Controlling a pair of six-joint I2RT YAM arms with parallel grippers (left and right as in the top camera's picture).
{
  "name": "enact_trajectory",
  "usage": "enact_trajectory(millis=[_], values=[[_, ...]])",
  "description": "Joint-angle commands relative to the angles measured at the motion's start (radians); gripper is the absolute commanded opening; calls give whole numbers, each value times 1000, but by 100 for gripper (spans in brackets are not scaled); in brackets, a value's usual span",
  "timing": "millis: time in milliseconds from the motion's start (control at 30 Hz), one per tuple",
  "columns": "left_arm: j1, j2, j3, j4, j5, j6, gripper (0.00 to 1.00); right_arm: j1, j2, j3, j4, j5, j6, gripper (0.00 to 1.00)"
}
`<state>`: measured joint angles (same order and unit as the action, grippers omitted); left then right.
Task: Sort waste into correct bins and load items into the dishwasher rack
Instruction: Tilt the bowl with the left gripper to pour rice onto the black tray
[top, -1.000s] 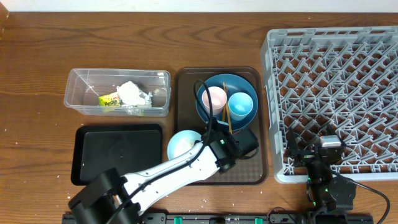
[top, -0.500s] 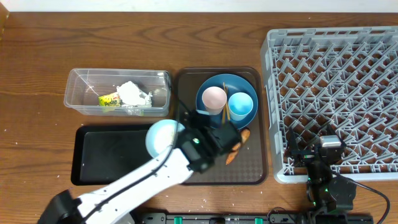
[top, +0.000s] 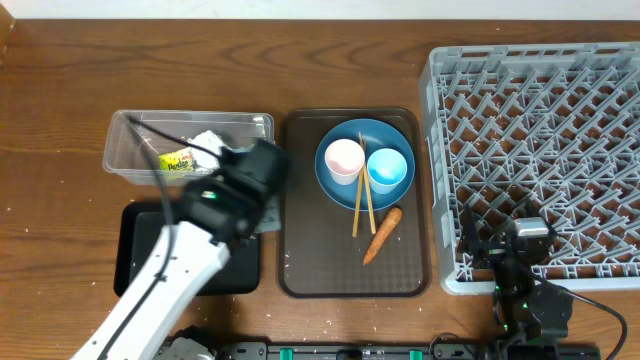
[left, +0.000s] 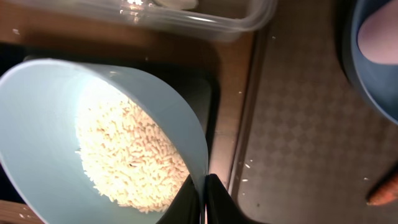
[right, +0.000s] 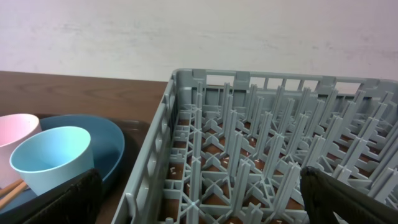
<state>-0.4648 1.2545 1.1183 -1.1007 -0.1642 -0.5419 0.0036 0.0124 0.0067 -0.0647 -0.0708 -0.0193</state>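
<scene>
My left gripper (left: 202, 186) is pinched tight on the rim of the bowl (left: 37, 155), one finger inside the wall and one outside. The bowl's mouth faces my wrist camera, and the rice (left: 130, 155) lies heaped against the wall nearest my fingers. The bowl hangs over the right end of the black tray (left: 210, 93), with the tub (left: 199, 22) just beyond it and the brown tray (left: 298, 124) just to its right. From overhead my arm hides the bowl.

In the tub lie the wrapper (top: 178, 161) and the tissue (top: 205, 145).

On the brown tray the chopsticks (top: 358, 195) run near to far. Their far ends sit on the plate (top: 335, 188) between the pink cup (top: 344, 158) and the blue cup (top: 387, 168), and their near ends rest on the tray. The carrot (top: 382, 235) lies just right of them on a slant, its far end leaning toward the rack (top: 540, 150).

My right gripper (right: 199, 180) sits at the rack's near left corner, fingers spread wide and holding nothing.
</scene>
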Motion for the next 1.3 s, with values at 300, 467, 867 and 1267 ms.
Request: enact_trajectory(millis=[300, 467, 867, 1267], values=[[480, -34, -2, -42, 529, 407, 6, -6, -3, -2, -4, 3, -4, 99], [617, -34, -5, -69, 554, 418, 6, -6, -3, -1, -4, 3, -4, 99], [856, -56, -211, 32, 885, 593, 6, -6, -3, -1, -4, 3, -4, 99], [1139, -53, -299, 23, 1232, 812, 6, -6, -3, -2, -4, 3, -4, 99]])
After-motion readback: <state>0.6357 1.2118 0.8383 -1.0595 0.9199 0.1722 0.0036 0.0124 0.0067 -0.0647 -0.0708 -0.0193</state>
